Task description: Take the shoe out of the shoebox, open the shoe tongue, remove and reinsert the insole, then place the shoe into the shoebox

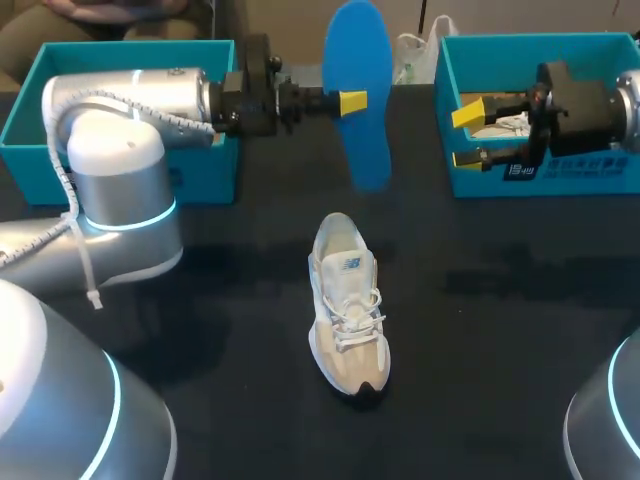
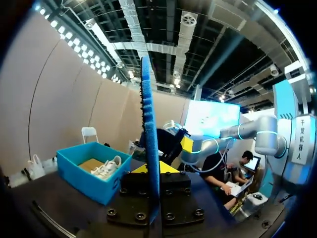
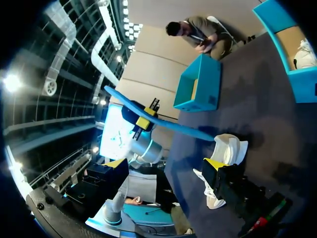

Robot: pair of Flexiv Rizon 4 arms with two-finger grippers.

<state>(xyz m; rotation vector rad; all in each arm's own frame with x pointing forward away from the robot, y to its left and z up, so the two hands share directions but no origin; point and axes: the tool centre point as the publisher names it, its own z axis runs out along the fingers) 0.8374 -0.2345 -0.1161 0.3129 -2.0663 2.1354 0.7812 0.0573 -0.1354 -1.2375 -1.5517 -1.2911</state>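
**Head view.** The left tool point(image 1: 352, 102) is clamped on the blue insole point(image 1: 365, 140), holding it upright in the air over the far middle of the desk point(image 1: 500, 330). The shoe point(image 1: 348, 305) stands on its sole at the desk's middle, toe toward the near edge and heel opening toward the far edge. It lies below the insole and apart from it. The right tool point(image 1: 470, 137) has its fingers apart with nothing between them, in front of the right shoebox point(image 1: 540, 180) at the far right corner. The left shoebox point(image 1: 30, 130) sits at the far left corner.

The insole looks ready to go back in. It would likely go best tipped from upright to a slant and led by its toe end down through the heel opening. The free right tool could steady the heel or hold the tongue back.

**Left wrist view.** The insole point(image 2: 150, 114) shows edge-on between the yellow tips of the left tool point(image 2: 151, 169), gripped near the middle. With so much of it hanging free, it may flex, so I would feed it in slowly. Beyond it, the right shoebox point(image 2: 84, 181) holds a second white shoe point(image 2: 106, 168).

**Right wrist view.** The right tool point(image 3: 163, 163) stands wide apart. The shoe point(image 3: 229, 146) lies well beyond one finger, and the insole point(image 3: 173, 125) crosses above it. A long move across and down to the shoe's collar seems needed to brace it.
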